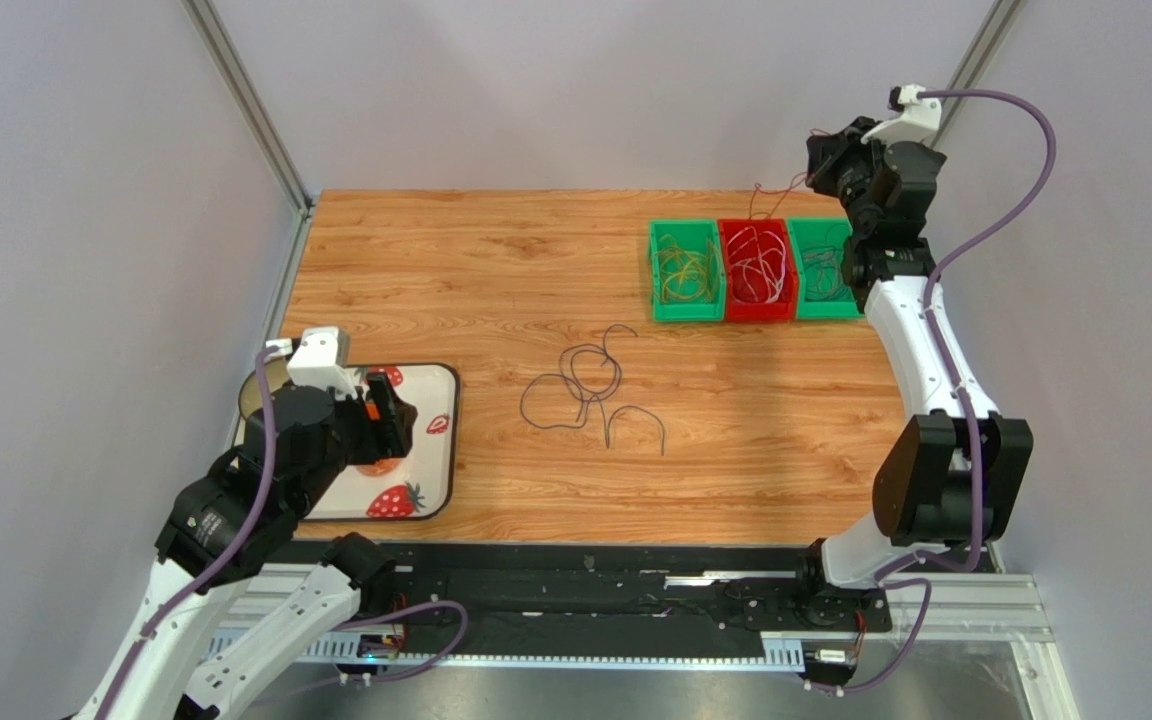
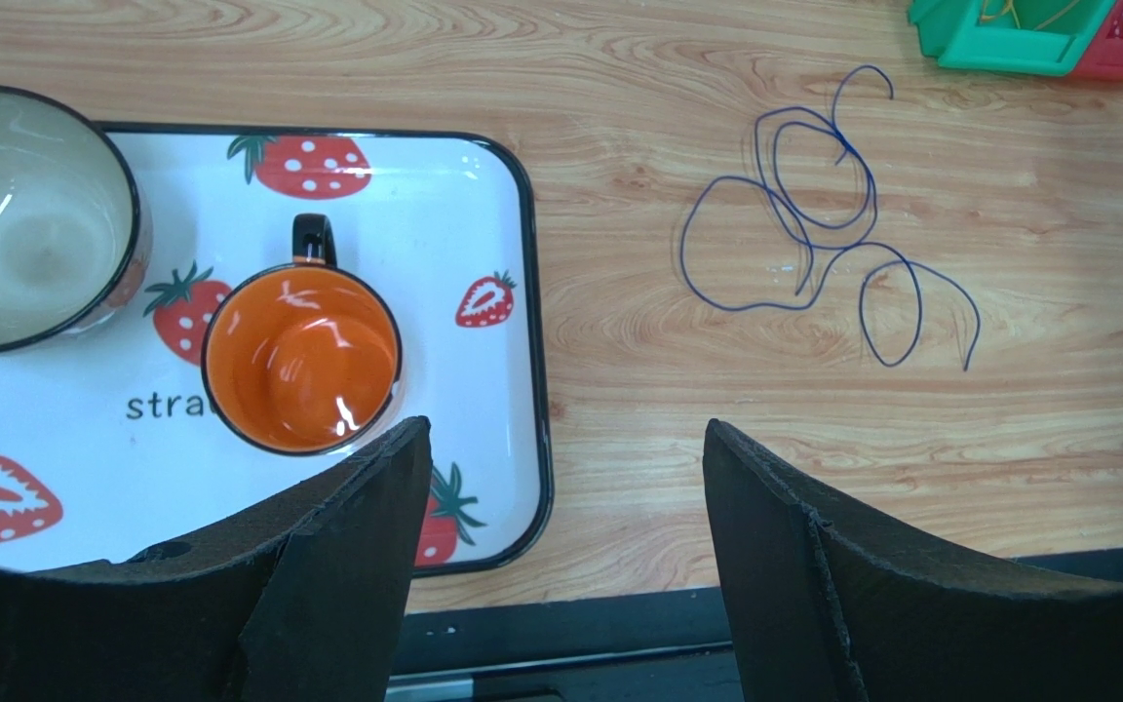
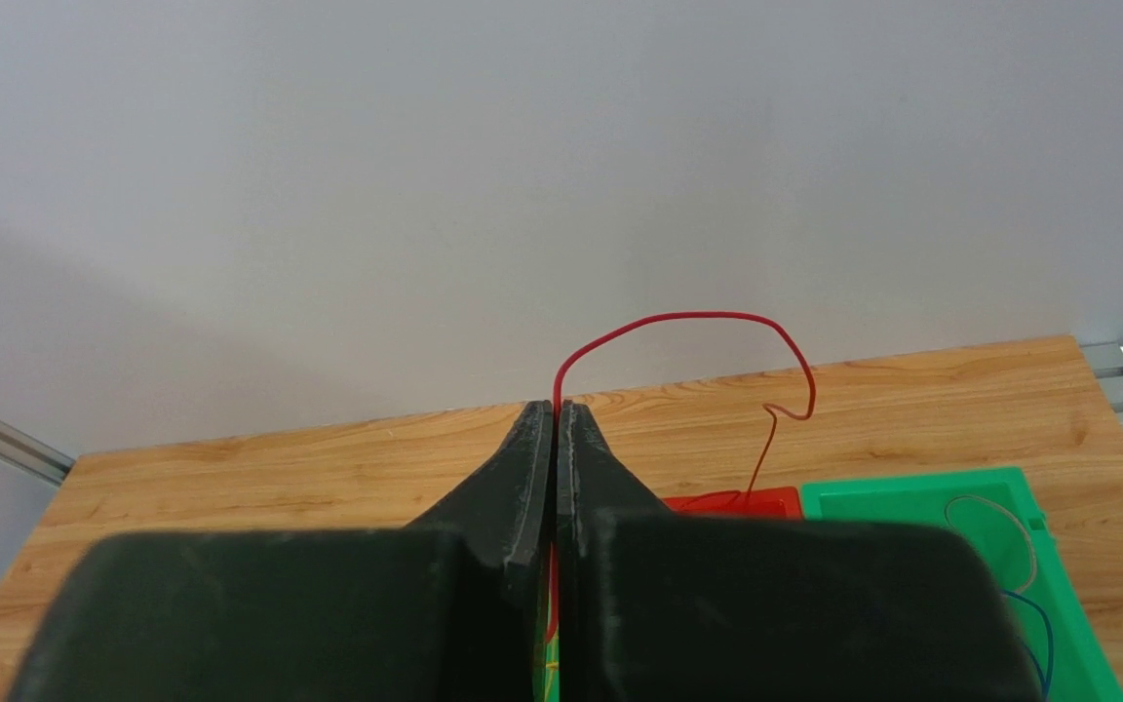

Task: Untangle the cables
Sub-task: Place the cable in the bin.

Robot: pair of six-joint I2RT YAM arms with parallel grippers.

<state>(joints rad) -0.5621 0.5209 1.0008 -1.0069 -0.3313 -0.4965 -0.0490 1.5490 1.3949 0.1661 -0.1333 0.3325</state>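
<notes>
Seemingly the job is sitting somewhere past its middle. Most of the cables (image 1: 758,263) are lying in three bins at the far right of the desk (image 1: 462,255). A yellowish bundle is resting in the left green bin (image 1: 686,317), white and red strands in the red bin (image 1: 758,314), and a few thin ones in the right green bin (image 1: 826,312). Whether those bundles are lying free of each other is too small to tell.

The right pincer (image 3: 554,417) is hanging high over the far right corner with its jaws pressed together on a red cable (image 3: 699,319). That cable is arching upward and trailing down towards the red bin, so this strand is probably being lifted out or lowered in.

One dark cable (image 2: 812,256) is lying alone in loose loops on the bare wood at mid-desk, well apart from the bins, and I judge it is waiting its turn.

The left pincer (image 2: 565,427) is hovering with jaws wide apart and gripping nothing. It is over the near edge of a tray (image 2: 509,380) carrying an orange cup (image 2: 304,359) and a bowl (image 2: 18,220) at the near left.
</notes>
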